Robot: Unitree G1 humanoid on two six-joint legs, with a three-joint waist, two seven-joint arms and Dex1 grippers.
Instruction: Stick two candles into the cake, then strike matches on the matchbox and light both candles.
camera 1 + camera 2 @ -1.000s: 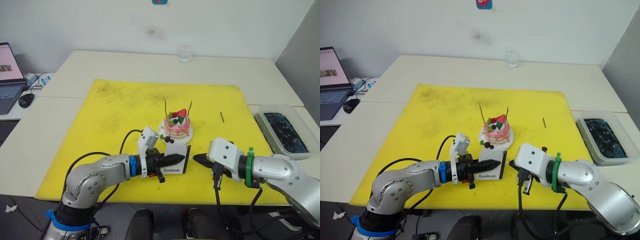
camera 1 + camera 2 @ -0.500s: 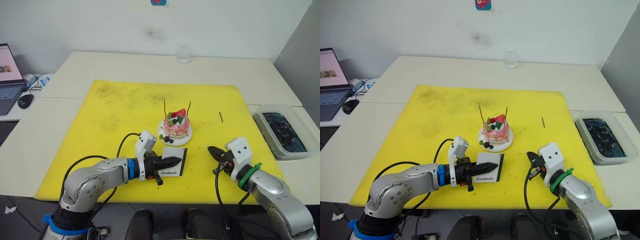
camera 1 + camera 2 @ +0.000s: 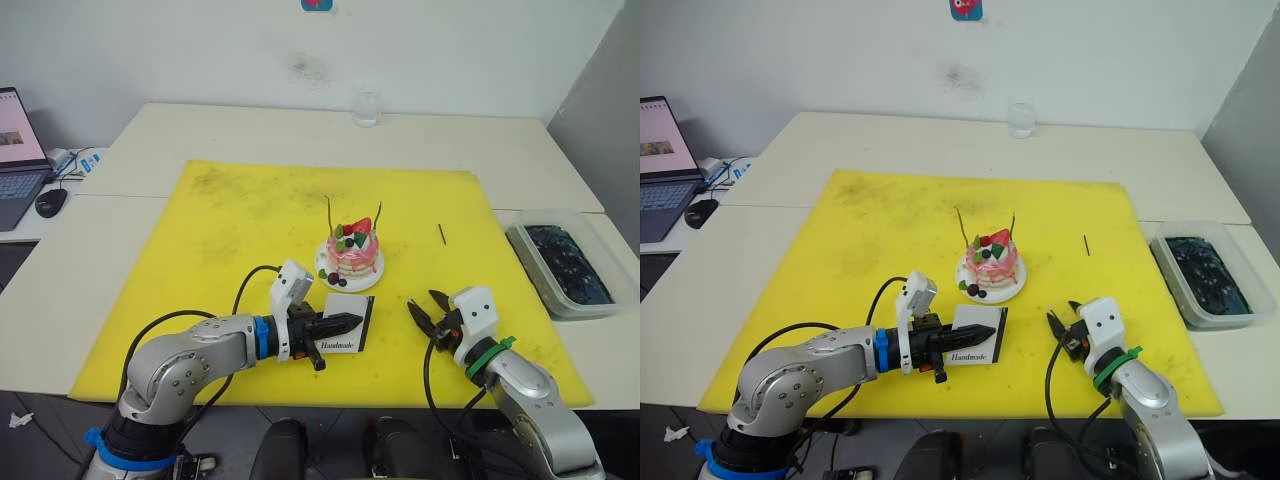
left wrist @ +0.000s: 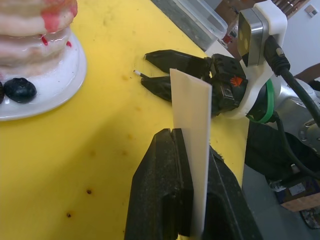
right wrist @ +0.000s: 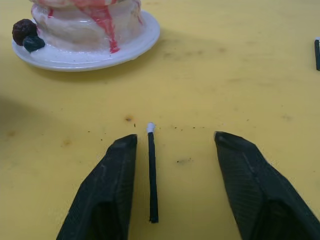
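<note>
Step in hand: both thin olive-yellow candles (image 3: 330,212) stand in the small round pink cake (image 3: 355,250) on its white plate; judged, the match-striking stage is open, with pick-up of a match under way.
Cake position: centre of the yellow mat (image 3: 240,215) on the surface.
Left gripper (image 4: 187,150): jaws clamped on the flat white rectangular matchbox (image 4: 192,117), held on edge just at 6 o'clock of the cake plate.
Right gripper (image 5: 175,150): jaws wide, low over the mat, straddling a short dark match with a pale tip (image 5: 151,170); the match lies flat between the fingertips, close beside one finger, tip toward the cake.
Second match (image 3: 442,234): lies at 3 o'clock of the cake, well apart from both grippers.
Next move, judged: centre the right jaws on the match shaft, close on the rear half so the pale tip stays free, lift, then carry it to the matchbox's striking strip.
Caution, judged: the match is thin and flat on the mat; the fingertips must touch the mat to catch it.
</note>
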